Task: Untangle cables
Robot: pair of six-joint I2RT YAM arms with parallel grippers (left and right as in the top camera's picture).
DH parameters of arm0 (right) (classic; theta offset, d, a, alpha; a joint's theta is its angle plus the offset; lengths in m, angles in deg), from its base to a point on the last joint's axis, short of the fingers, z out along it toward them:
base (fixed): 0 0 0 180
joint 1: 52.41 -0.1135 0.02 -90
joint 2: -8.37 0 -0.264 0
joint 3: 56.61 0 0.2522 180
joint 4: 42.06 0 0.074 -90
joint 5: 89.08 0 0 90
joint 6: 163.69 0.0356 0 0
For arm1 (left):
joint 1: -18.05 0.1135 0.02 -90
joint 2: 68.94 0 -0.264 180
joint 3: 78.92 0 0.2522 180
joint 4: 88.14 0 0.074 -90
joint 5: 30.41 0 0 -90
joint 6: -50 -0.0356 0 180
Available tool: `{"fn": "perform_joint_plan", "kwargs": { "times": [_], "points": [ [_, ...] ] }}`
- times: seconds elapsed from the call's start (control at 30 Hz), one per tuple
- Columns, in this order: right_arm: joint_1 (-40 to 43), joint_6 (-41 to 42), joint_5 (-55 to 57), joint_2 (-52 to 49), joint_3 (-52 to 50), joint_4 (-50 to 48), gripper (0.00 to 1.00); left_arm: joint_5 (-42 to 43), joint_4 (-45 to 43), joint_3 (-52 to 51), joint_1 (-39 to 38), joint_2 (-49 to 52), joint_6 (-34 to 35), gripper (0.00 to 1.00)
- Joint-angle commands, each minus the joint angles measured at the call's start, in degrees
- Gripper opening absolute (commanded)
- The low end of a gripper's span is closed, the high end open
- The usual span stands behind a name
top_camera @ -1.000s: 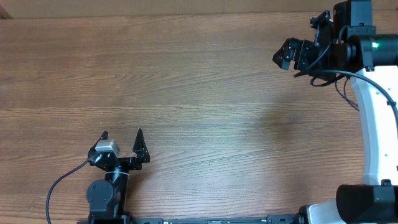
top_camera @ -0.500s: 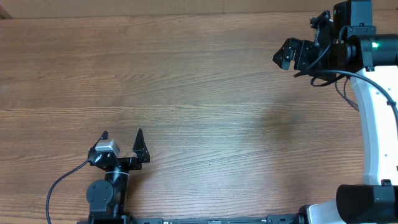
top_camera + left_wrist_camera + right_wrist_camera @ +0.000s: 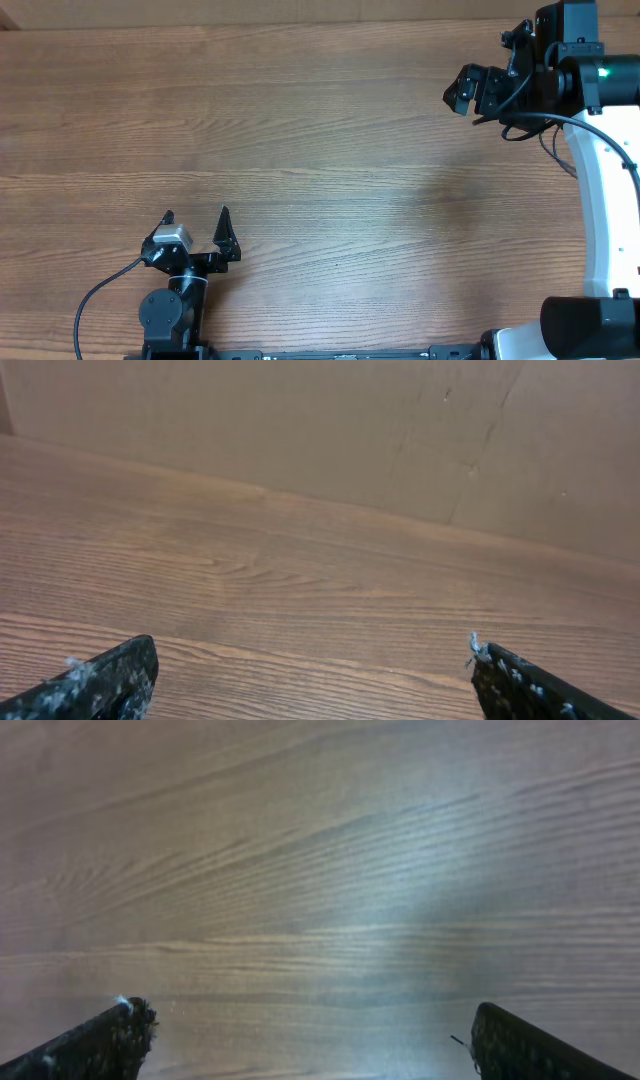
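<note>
a: where are the cables, seen from overhead?

b: dark cables show at the right, by the right arm. the wooden table (image 3: 320, 150) carries thin cords there, but it cannot be told whether the untangling is finished or not yet begun.

a: and the arms, nearest first?

b: at 7 o'clock the left gripper (image 3: 196, 212) sits close to its base with its jaws spread wide. it holds nothing, and only wood grain shows between its fingers. far off at 1 o'clock the right gripper (image 3: 456, 90) hovers over the table with its jaws likewise spread, empty and touching nothing.
</note>
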Motion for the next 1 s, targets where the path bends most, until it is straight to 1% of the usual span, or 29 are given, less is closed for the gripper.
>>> {"fn": "perform_joint_plan", "kwargs": {
  "times": [0.0, 0.2, 0.37, 0.6, 0.97],
  "points": [
    [-0.02, -0.22, 0.96, 2.14, 0.44, -2.4, 1.0, -0.2, 0.13, -0.17, 0.24, -0.59, -1.27, 0.99],
    [-0.26, -0.24, 0.98, 7.15, -3.93, -11.98, 1.0, -0.17, 0.15, -0.17, 0.24, -0.59, -1.27, 1.0],
    [-1.88, -0.26, 1.03, 13.94, -12.66, -24.46, 1.0, -0.2, 0.13, -0.17, 0.24, -0.59, -1.29, 1.0],
    [-3.02, -0.22, 2.03, 27.28, -32.76, -43.91, 1.0, -0.17, 0.13, -0.17, 0.26, -0.59, -1.29, 1.0],
    [-3.02, -0.22, 2.32, 49.68, -68.41, -79.78, 1.0, -0.17, 0.13, -0.17, 0.24, -0.59, -1.29, 1.0]
  ]
}}
